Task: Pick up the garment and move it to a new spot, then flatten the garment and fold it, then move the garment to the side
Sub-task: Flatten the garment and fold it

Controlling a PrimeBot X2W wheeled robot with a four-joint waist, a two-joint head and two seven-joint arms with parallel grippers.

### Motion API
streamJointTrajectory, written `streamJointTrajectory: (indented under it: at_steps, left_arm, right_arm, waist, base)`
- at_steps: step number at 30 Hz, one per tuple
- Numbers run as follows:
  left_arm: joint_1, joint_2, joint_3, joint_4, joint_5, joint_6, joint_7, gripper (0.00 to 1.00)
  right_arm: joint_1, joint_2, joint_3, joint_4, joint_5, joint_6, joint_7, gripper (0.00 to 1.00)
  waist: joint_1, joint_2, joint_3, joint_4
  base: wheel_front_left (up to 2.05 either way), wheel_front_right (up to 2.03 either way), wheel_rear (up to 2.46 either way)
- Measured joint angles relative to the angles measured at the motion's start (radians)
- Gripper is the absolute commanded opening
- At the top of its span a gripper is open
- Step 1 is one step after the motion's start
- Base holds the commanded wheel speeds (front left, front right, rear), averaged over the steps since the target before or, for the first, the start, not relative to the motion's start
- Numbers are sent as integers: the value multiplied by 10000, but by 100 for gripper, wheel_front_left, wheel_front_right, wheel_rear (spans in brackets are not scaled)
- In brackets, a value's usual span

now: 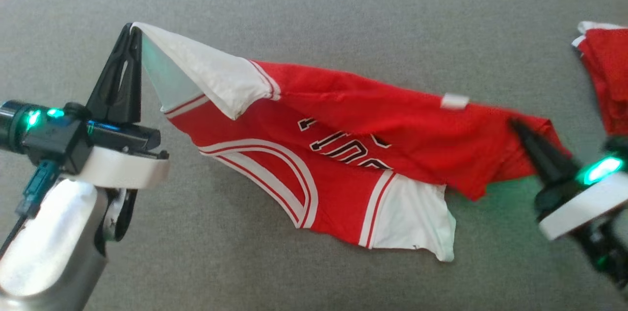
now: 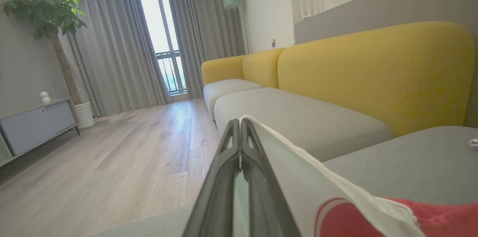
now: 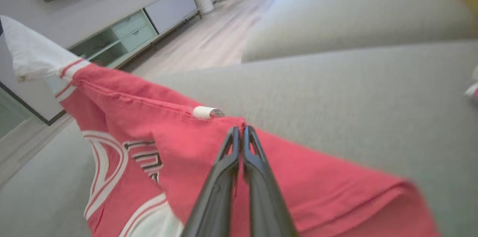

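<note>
The garment (image 1: 343, 154), a red jersey with white sleeves and stripes, stretches in a long band between the two grippers, its long axis running from the left gripper (image 1: 131, 31) down to the right gripper (image 1: 515, 124). The left jaws are pressed together on the tip of a white sleeve, which rises to their tips, and the cloth falls away from them toward the right jaws. The right jaws are closed on the red edge at the far end, just past a small white tag (image 1: 454, 100). The lower half sags between the jaws onto the grey sofa cushion (image 1: 294, 7). Beyond the right jaws lies another red cloth (image 1: 608, 75).
</note>
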State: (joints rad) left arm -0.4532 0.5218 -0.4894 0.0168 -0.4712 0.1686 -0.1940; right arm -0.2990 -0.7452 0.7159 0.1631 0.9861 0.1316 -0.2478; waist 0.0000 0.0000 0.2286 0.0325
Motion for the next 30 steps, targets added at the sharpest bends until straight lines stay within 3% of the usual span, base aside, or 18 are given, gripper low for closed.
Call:
streamJointTrajectory:
  at_steps: [5, 10, 18, 23, 30]
  left_arm:
    - [-79, 477, -6, -531, 414, -113, -69, 0]
    - [-526, 945, 27, -1246, 784, -119, 0, 0]
    - [-2747, 1712, 453, -2525, 1220, -568, 686, 0]
    - [-5471, 1321, 493, -1712, 815, -1398, 1275, 0]
    - [-8113, 299, -52, 1250, 617, -2408, 1697, 0]
  right_arm:
    - [69, -548, -2082, -936, -1310, 0, -29, 0]
    - [243, -1047, -3522, -1785, -2165, 0, -38, 0]
    - [-29, -1960, -5384, -3139, -2500, 0, 305, 0]
    - [-1996, -2123, -5315, -3133, -2370, 0, 890, 0]
    - [-5344, -1732, -3601, -1741, -1877, 0, 1267, 0]
  waist:
    - [-1, 0, -594, -106]
    - [-1, 0, -1132, -218]
    - [-3, 0, -1635, -397]
    - [-1, 1, -1105, -348]
    - [2, 0, 44, -263]
  base:
    - [0, 0, 0]
    - [0, 0, 0]
    - [0, 0, 0]
    - [0, 0, 0]
    - [0, 0, 0]
